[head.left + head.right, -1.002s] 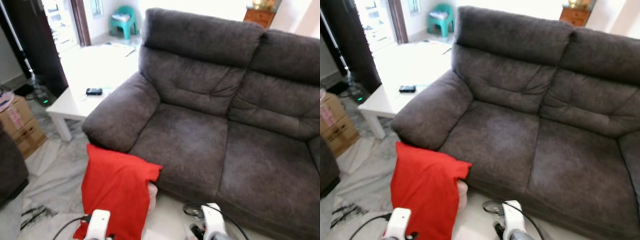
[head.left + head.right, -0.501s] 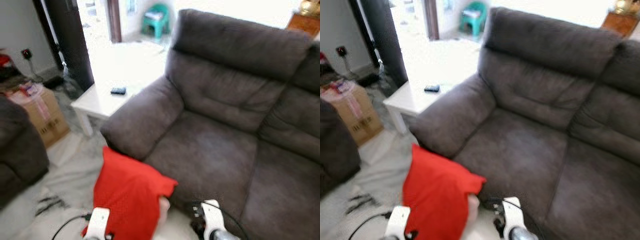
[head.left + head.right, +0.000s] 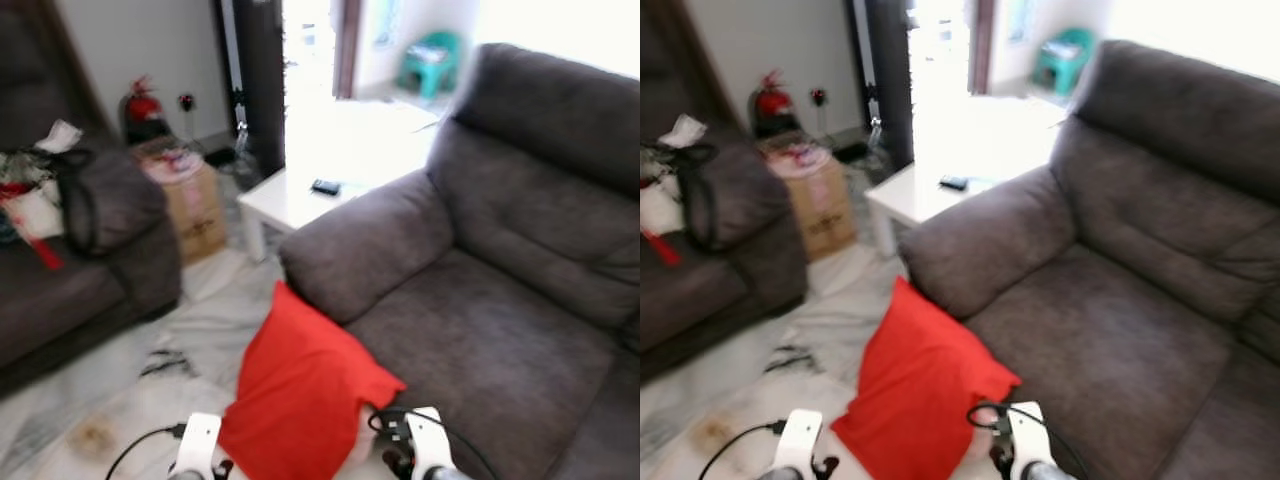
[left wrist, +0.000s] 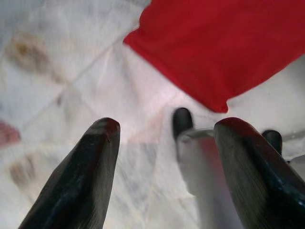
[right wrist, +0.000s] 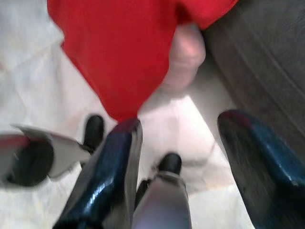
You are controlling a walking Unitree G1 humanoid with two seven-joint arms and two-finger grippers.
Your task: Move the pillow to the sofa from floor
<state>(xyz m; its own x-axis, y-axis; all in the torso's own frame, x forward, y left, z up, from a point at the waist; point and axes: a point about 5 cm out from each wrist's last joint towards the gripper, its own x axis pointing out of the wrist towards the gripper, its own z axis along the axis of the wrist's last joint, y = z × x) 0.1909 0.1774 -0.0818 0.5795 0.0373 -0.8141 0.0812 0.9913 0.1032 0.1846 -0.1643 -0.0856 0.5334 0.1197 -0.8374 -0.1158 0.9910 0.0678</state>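
Pillow: red, square, leaning on sofa front, on floor
Left gripper: fingers apart, empty
Right gripper: fingers apart, empty

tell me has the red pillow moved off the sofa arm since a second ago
No. The red pillow still leans against the sofa below its armrest; the camera swung, not the pillow.

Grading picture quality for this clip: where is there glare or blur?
Left eye view: the doorway and white table are washed out by daylight, and the whole picture is soft. Left wrist view: the black fingers are out of focus, the red pillow fairly clear. Right wrist view: smeared throughout.
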